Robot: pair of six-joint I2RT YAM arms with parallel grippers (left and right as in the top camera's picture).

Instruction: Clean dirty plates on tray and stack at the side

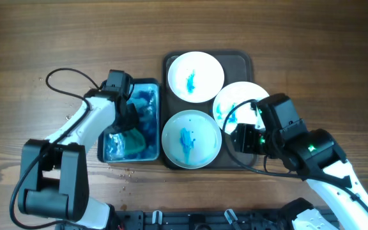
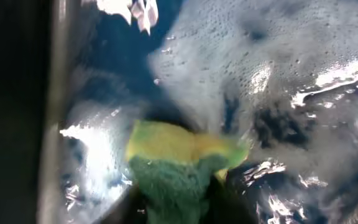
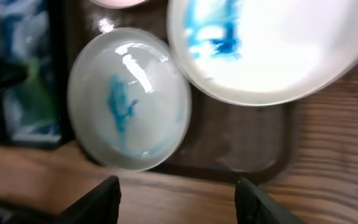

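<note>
Three round white shallow-rimmed plates are recorded on the large dark grey-brown rectangular tray (image 1: 237,61), which lies on the brown wooden table (image 1: 56,38). The far plate (image 1: 195,76) and the near plate (image 1: 191,138) sit wholly inside the tray. The right-hand plate (image 1: 235,102) overhangs the tray's right rim. Bright blue smears are noted on all three.

A black-rimmed rectangular basin (image 1: 159,128) of foamy blue water is placed just left of the tray, touching or almost touching it.

The left gripper (image 1: 128,115) is lowered into the basin. A yellow-and-green sponge (image 2: 179,155) is seen pinched in it, surrounded by foam. This is judged from the left wrist view, where the green side runs back between two dark finger shapes at the lower edge. The fingers themselves are blurred.

The right gripper (image 3: 179,199) is held above the tray's near right corner, close beside the right-hand plate. Its jaws are spread wide and nothing is held between them. In the right wrist view only wood and the tray's rim lie between the fingers, and no plate is touched.
</note>
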